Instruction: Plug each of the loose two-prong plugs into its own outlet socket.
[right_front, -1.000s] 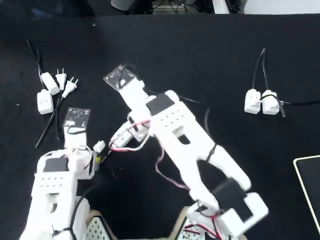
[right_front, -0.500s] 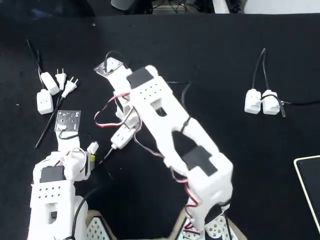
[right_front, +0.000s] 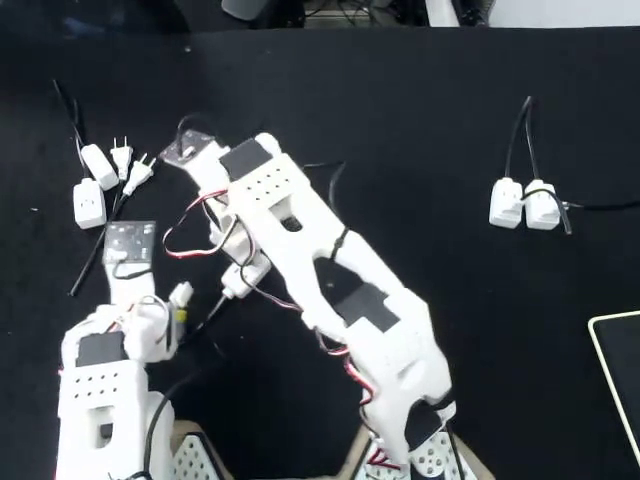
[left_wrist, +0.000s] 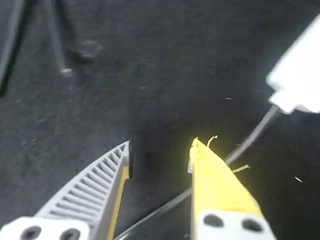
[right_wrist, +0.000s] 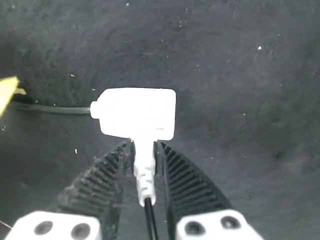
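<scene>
Not very far along, I'd say. At the far left of the black table (right_front: 420, 110) the two-prong plugs (right_front: 122, 155) lie with bare prongs showing, just beside the outlet sockets (right_front: 90, 204) but not in them, so both look left to do. Over on the right a pair of white blocks (right_front: 540, 207) sits touching, each with a cable. That could be one already mated, but I can't tell from up there. The right gripper (right_wrist: 144, 149) is clamped tight on the thin white neck of a white connector block (right_wrist: 137, 112), which has a second cable stub coming off its side. I honestly can't say if it's a plug, a socket or the two joined. The high view tucks that block (right_front: 236, 280) under the right arm (right_front: 300, 230), near the middle of the table and well apart from the loose plugs, and the grip itself is hidden there. The wrist camera gives you the grip but none of the plugs or sockets. The left gripper (left_wrist: 160, 145) is spread open with nothing in it. Its camera catches what looks like the same block (left_wrist: 300, 70) off to one side, with its black cable (left_wrist: 250, 136) running across the cloth between the open fingers. Whether it touches them I can't make out.
</scene>
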